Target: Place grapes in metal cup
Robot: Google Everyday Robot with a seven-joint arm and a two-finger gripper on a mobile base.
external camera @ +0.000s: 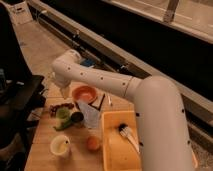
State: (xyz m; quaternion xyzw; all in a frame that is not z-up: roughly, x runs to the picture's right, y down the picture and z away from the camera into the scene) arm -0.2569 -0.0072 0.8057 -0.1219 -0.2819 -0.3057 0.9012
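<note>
The grapes [61, 106], a small dark red bunch, lie on the wooden table [45, 160] at the left, just behind a pale green cup [63, 114]. The metal cup [77, 118], short with a dark inside, stands right of the green cup. My white arm reaches in from the lower right and bends down at the far left. Its gripper [64, 92] hangs just above and behind the grapes, left of an orange bowl [84, 93]. Nothing shows in it.
A yellow tray [112, 150] with a brush [127, 134] sits at the right. An orange fruit [92, 144] and a white cup [60, 145] stand at the front. A white sheet [90, 113] lies beside the metal cup. A dark chair [17, 100] stands left of the table.
</note>
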